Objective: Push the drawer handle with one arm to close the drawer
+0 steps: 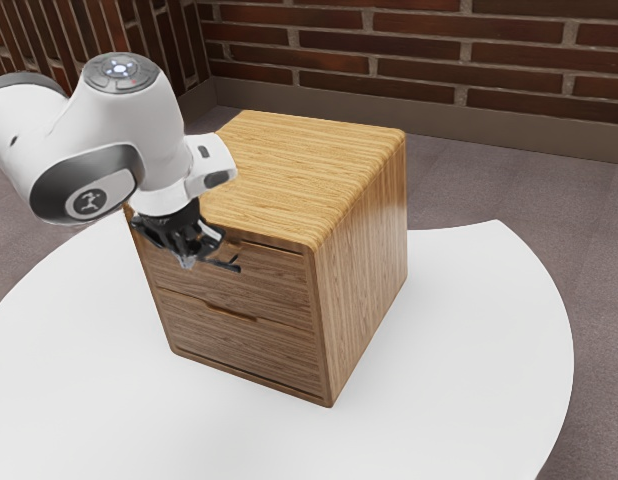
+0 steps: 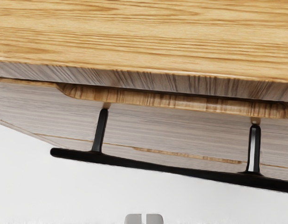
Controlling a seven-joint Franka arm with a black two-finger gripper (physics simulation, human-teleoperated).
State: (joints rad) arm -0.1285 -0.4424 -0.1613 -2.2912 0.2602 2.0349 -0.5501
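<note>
My gripper (image 1: pixel 186 262) is clenched on nothing: in the wrist view its two grey fingertips (image 2: pixel 133 218) stand side by side with a thin slit between them. It points downward at the front of the wooden two-drawer cabinet (image 1: pixel 364 265), nearer the front corner toward the exterior view's left than the one toward its right. My white arm (image 1: pixel 157 145) comes in from the exterior view's left, bent above and beside that same cabinet. The black bar handle (image 2: pixel 134 163) is on the cabinet's upper drawer (image 1: pixel 279 285), standing out from its front on two posts (image 2: pixel 101 130) and running across it. In the exterior view my gripper covers part of the bar, and one end pokes out past it; I cannot tell whether I am touching it. The upper drawer's front looks about level with the cabinet's frame, though I cannot make out if it is fully seated. Directly beneath it in the cabinet is the lower drawer (image 1: pixel 239 350), with a shallow scooped notch (image 1: pixel 232 312) in its top edge; another notch (image 2: pixel 181 101) is cut above the handle. The cabinet stands upright on a white round-edged table (image 1: pixel 469 350). Behind the cabinet, beyond the grey floor (image 1: pixel 459 185), rises a red brick wall (image 1: pixel 419 55) with a brownish baseboard (image 1: pixel 509 127) along its foot.
</note>
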